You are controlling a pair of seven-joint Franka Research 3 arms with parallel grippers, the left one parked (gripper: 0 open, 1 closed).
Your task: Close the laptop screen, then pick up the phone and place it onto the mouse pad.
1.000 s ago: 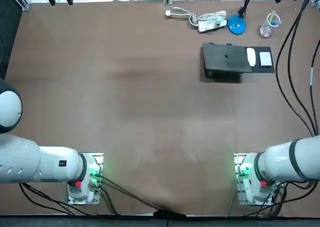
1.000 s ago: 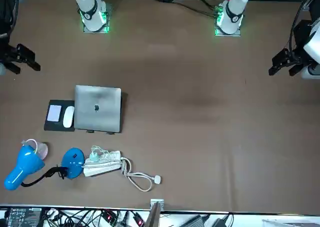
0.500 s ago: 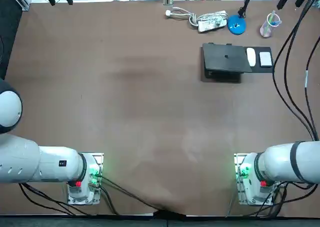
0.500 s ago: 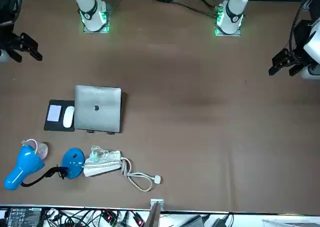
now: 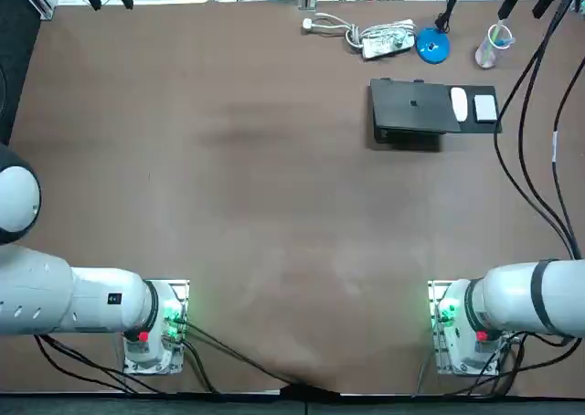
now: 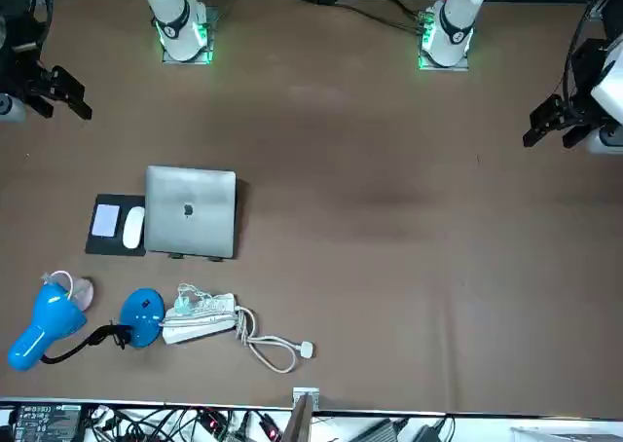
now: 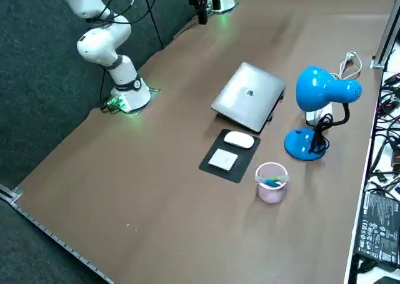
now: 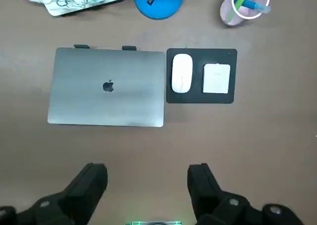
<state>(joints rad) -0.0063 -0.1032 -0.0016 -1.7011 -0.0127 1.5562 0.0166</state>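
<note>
Parted pincer (image 8: 147, 174) above the brown table (image 5: 256, 177), dark floor (image 7: 37, 77), perhaps carpet, alongside.

laptop (image 8: 106, 86): matt metal | mouse pad (image 8: 198, 99): matt | tool (image 8: 146, 170): matt black plastic

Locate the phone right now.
In the top view the phone lies on the mouse pad at the far right, beside the mouse. The right claw hangs open, clear of it.

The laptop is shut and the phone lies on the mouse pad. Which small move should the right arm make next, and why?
Probably only retreat to rest: the laptop lid is flat down, the phone lies on the mouse pad beside the mouse, and the right gripper hangs open and empty, apart from them.
</note>
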